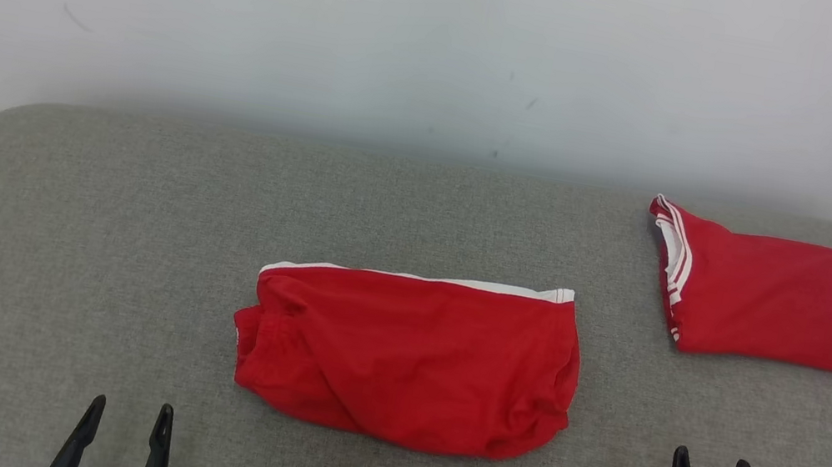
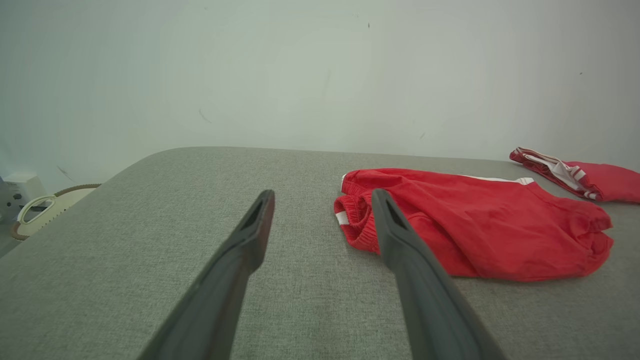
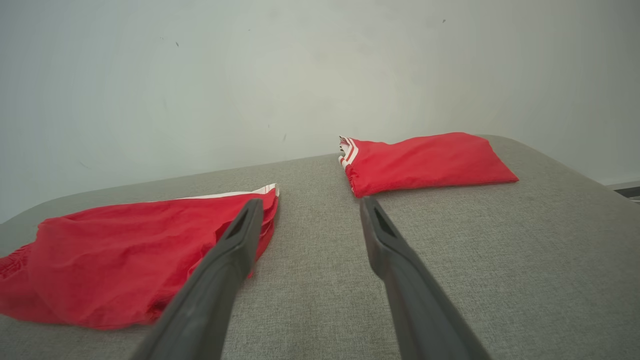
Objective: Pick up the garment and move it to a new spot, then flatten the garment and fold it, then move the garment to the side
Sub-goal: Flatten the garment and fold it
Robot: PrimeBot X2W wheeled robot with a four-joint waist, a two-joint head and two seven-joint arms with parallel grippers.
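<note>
The red garment (image 1: 408,355) with a white-trimmed edge lies loosely folded and wrinkled at the middle of the grey table (image 1: 90,213).

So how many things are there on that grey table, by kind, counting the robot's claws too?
Red garments: 2, the middle garment and the folded garment at the far right.
Grippers: 2, the left gripper and the right gripper, both open and holding nothing.
Total: 4.
</note>
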